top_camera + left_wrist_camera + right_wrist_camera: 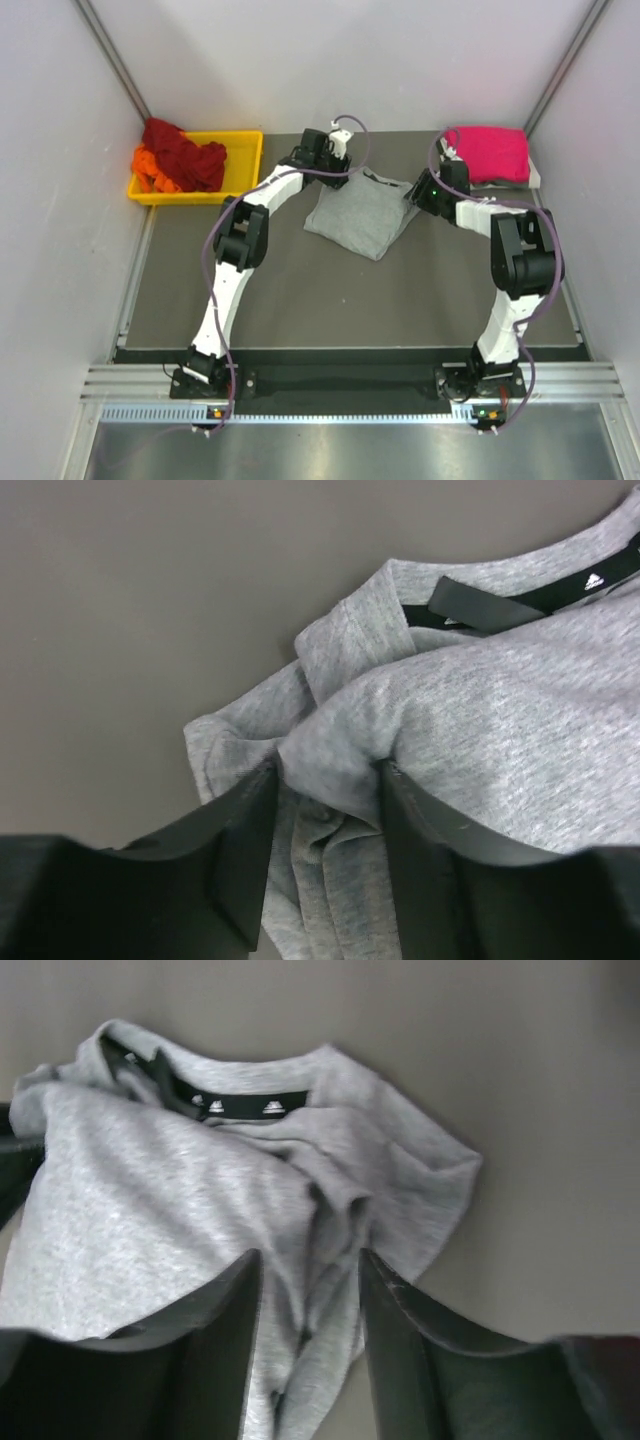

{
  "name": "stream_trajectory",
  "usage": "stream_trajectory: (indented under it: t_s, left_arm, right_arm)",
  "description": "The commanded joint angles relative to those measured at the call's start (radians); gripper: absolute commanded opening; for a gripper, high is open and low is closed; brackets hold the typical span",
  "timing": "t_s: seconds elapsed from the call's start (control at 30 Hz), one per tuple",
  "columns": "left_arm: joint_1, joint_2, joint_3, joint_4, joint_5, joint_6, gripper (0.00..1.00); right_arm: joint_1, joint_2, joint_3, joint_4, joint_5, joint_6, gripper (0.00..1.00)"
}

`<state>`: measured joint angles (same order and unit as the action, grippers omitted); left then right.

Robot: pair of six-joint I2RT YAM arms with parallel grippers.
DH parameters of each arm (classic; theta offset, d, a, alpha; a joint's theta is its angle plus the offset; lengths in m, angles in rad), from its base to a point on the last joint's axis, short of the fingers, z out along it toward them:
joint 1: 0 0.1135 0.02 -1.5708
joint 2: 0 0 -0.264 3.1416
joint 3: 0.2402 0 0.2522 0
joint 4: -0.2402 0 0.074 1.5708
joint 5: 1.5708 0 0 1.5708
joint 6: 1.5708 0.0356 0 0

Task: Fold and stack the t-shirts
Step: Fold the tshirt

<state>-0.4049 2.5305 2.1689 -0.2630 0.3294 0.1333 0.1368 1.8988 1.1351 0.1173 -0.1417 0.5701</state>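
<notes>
Top view: my grey tee sits mostly flat between both arms, which reach forward and bend inward. The left gripper is on its far edge, the right gripper at its right corner.

Left wrist: a bunched fold sits loosely between the fingers, and the rest of the shirt spreads off to the right.

Right wrist: cloth fills the gap here too. Bit blurry, but I'd say it's loose, with the collar just beyond the tips.
</notes>
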Motion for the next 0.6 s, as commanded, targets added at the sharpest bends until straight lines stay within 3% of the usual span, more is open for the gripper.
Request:
stream_trajectory:
  t_s: [0.0, 0.13, 0.2, 0.37, 0.57]
  left_arm:
    - [-0.005, -0.024, 0.060, 0.062, -0.033, -0.018, 0.52]
    - [-0.003, -0.082, 0.062, 0.016, -0.092, -0.003, 0.62]
    - [-0.003, -0.119, 0.062, -0.016, -0.113, 0.014, 0.65]
    - [-0.002, -0.203, 0.025, -0.084, -0.141, 0.058, 0.69]
    - [0.003, -0.356, -0.173, -0.091, -0.079, 0.107, 0.69]
  right_arm:
    - [-0.032, -0.038, -0.024, 0.053, 0.034, 0.030, 0.51]
    - [-0.031, -0.134, -0.107, 0.080, 0.022, 0.059, 0.67]
    - [-0.026, -0.173, -0.185, 0.128, -0.001, 0.094, 0.99]
    - [-0.020, -0.158, -0.264, 0.200, -0.068, 0.178, 1.00]
    - [-0.002, -0.081, -0.276, 0.277, -0.137, 0.235, 1.00]
